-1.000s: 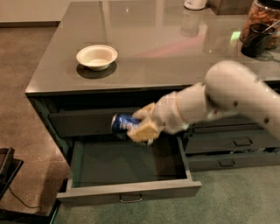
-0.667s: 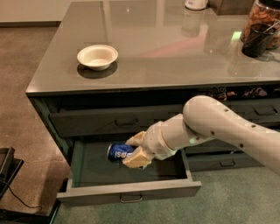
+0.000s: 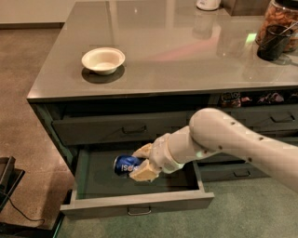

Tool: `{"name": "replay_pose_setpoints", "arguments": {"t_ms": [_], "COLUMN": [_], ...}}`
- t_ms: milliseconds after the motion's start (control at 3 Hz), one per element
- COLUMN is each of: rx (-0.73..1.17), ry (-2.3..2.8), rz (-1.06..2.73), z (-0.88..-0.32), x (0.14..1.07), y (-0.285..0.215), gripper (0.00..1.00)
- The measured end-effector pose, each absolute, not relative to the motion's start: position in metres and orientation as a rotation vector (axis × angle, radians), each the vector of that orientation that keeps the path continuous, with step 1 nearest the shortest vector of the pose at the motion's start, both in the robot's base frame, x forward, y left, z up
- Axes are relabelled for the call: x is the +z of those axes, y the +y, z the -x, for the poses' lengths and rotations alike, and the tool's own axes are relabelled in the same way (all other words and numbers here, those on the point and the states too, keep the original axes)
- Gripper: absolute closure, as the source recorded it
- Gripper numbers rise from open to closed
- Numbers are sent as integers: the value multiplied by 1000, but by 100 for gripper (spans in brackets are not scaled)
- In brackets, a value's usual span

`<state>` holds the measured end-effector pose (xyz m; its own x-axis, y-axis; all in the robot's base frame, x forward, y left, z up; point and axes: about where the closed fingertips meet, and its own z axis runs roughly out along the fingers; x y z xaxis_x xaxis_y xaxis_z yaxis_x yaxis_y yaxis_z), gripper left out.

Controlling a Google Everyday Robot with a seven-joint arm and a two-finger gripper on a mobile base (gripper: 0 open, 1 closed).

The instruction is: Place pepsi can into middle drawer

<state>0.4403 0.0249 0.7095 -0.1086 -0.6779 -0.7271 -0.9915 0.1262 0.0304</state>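
With the white arm (image 3: 233,139), running off frame at the right, masking the open middle drawer's (image 3: 139,202) right side. Clamping the gripper (image 3: 141,162) around the pepsi can (image 3: 124,165), holding it sideways inside the drawer's left half, hiding its right end.

Grey countertop (image 3: 186,60), white bowl (image 3: 103,60) at left, perhaps a jar (image 3: 281,11) far right, gripper (image 3: 138,162) below in middle drawer (image 3: 139,202)

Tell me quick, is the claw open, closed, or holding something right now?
The claw is closed, holding the pepsi can inside the open middle drawer.
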Motion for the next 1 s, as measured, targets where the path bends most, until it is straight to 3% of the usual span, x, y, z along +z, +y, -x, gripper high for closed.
{"name": "replay_pose_setpoints", "arguments": {"t_ms": [667, 1000], "rx": [558, 563], "ry": [1701, 1705], "rz": [1700, 1701], "z": [-484, -482], "x": [626, 626], "y": [65, 64], "gripper": [100, 100]}}
